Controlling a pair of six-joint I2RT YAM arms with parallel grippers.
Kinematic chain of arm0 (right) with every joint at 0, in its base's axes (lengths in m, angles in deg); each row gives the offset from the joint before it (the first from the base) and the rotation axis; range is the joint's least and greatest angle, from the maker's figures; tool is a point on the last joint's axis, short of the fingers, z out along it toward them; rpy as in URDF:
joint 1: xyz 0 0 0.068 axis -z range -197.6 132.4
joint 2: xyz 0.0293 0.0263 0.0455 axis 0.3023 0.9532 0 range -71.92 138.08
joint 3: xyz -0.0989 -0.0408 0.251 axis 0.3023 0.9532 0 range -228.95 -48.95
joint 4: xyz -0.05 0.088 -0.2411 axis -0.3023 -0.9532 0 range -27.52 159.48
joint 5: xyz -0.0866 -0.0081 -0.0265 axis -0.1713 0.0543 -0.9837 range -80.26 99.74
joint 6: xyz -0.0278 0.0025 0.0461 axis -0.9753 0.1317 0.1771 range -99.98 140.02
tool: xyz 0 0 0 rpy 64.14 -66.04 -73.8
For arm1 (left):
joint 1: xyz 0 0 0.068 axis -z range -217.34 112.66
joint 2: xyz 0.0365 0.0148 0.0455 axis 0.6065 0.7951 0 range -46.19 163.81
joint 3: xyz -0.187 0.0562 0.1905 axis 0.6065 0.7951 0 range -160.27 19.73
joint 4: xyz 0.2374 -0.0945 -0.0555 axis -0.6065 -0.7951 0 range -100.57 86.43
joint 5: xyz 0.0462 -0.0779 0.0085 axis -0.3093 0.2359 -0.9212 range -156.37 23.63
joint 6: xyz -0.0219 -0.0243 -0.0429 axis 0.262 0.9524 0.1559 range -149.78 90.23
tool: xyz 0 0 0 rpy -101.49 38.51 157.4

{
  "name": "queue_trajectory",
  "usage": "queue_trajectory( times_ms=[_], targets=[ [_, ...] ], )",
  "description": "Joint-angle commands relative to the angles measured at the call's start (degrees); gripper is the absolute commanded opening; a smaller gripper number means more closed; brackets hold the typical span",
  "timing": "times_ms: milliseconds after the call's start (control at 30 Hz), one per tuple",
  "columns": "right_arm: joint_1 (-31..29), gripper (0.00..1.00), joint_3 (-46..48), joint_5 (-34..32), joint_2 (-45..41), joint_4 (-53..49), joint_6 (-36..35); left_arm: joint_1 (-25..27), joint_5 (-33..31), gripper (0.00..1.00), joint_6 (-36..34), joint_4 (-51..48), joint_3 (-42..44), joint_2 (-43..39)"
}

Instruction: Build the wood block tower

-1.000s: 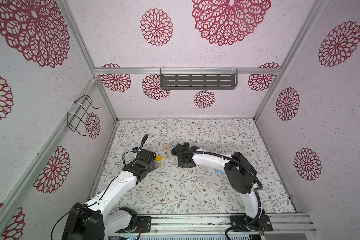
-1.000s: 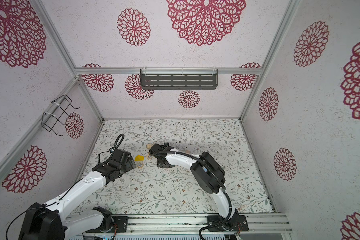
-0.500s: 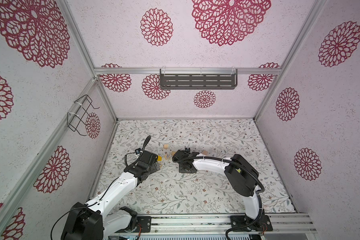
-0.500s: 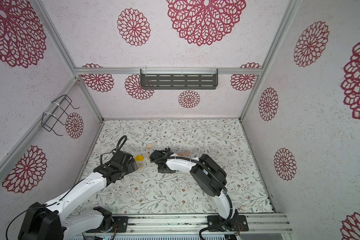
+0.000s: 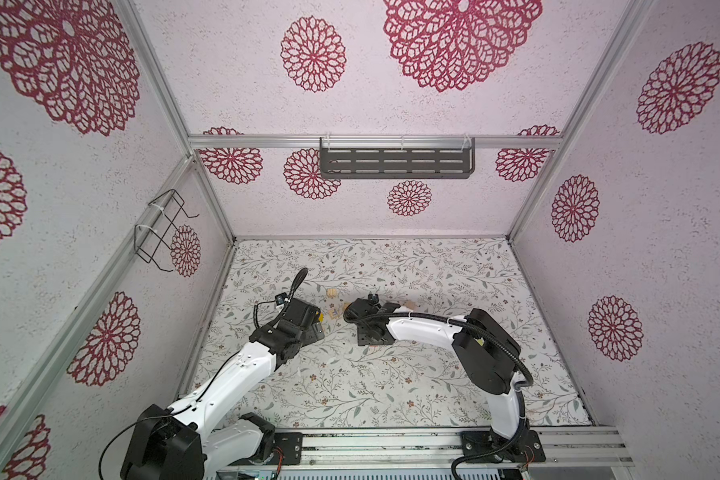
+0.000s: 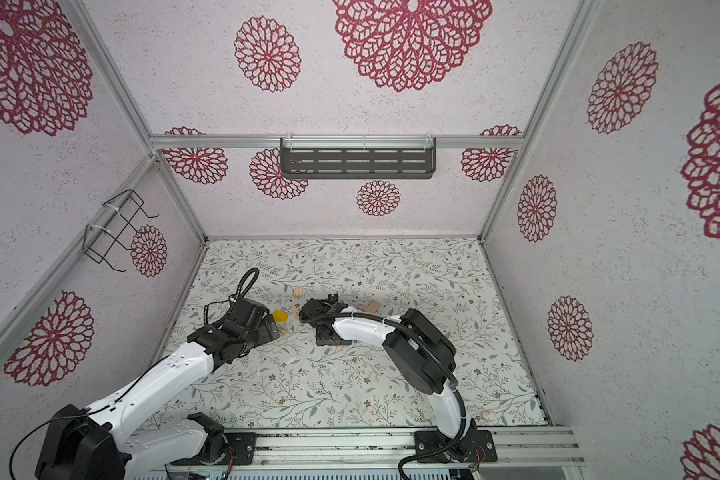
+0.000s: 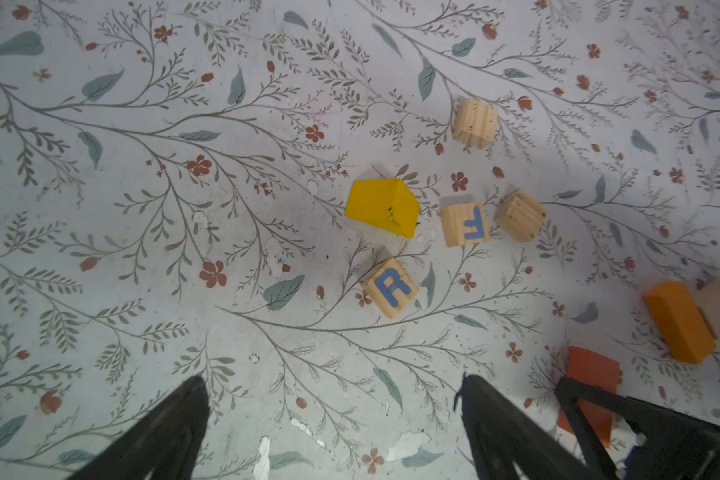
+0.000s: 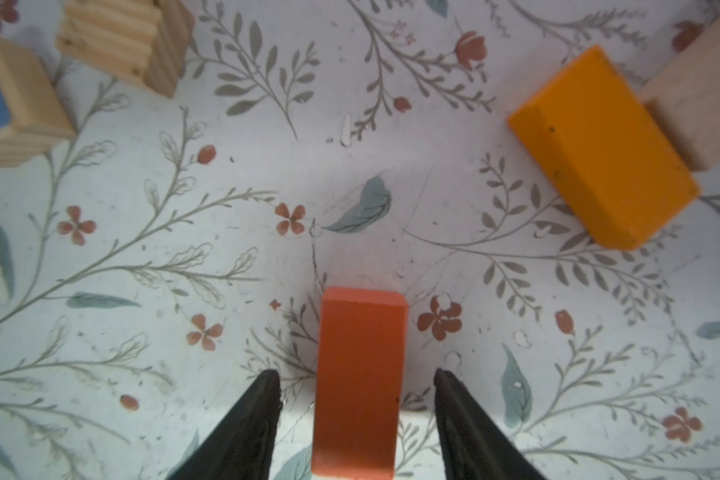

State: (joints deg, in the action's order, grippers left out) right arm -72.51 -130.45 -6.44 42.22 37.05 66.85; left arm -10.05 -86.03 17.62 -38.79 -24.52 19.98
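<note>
While right gripper [image 8: 356, 373] straddles red-orange painted wooden brick [image 8: 359, 399], jaws apart and clear of both flanks, brick lies flat on floral tabletop [image 8: 225, 208]; probably light, rigid, paint slick; pinch long flanks mid-length; left gripper [image 7: 331, 379] agape, empty.

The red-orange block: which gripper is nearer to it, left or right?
Right. The right gripper straddles the red-orange block, open, with a fingertip on each side and not touching it. The left gripper, also open, hovers apart from it, off to one side.
</note>
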Motion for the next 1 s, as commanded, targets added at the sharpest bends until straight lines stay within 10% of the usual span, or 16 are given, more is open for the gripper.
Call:
queue_trajectory(
  times_ms=[0, 267, 567, 967],
  targets=[
    [0.5, 0.64, -2.5, 0.2, -5.2, -3.3, -8.0, 0.4, 2.7, 0.97, -1.9, -0.8, -2.9, 0.3],
    [5.4, 0.64, -1.9, 4.3, -11.4, -5.1, -24.9, 0.6, 5.8, 0.97, -5.3, -2.7, -10.8, 5.8],
    [13.8, 0.43, -3.0, 10.3, -9.5, -5.0, -36.1, 0.8, 3.4, 0.97, -2.9, 3.2, -13.9, 11.8],
    [17.2, 0.54, -8.4, 12.8, -1.3, -6.2, -42.8, 1.3, 2.9, 0.97, -3.5, 5.6, -16.9, 18.7]
  ],
)
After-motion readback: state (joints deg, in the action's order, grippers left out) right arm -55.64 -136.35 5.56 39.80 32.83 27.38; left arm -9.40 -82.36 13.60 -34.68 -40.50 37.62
